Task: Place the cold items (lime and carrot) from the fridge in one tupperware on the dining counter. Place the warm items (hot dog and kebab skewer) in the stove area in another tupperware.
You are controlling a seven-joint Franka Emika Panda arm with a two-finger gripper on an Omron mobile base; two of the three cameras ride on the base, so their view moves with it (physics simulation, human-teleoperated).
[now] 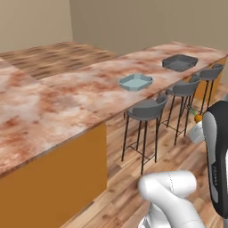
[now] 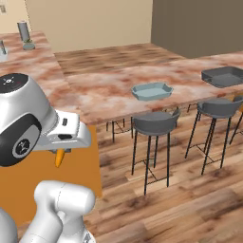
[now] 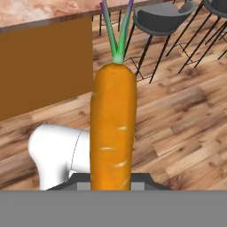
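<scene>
Carrot (image 3: 112,128) sits in the gripper (image 3: 111,184), which is closed tight on its middle. In the hand view the carrot stands up tall and orange, with thin green stems at its top. Behind the carrot there is wooden floor (image 3: 177,115), an orange wall of the surface, and the dark seat of a stool.

In the right base view a small orange tip of the carrot (image 2: 59,157) peeks out under the white hand of the arm. In the left base view a little bit of orange and green from the carrot (image 1: 196,116) shows just beside the dark part of the arm, near the stools.

Far from the carrot, two tubs lie on the long pink and brown surface (image 1: 89,84). The light blue tupperware (image 1: 136,82) is the closer one to the carrot. The dark grey tupperware (image 1: 180,62) is farther along the same surface, well apart from the blue one. From these views both tubs look empty inside.

Three grey stools stand on the wooden floor along the edge of the surface. The first stool (image 1: 147,110) stands just below the light blue tupperware. The second stool (image 1: 183,87) stands just below the dark grey tupperware. The third stool (image 1: 211,72) stands near the dark grey tupperware.

The carrot is held in the air, high over the floor, not touching the surface or any tub.
</scene>
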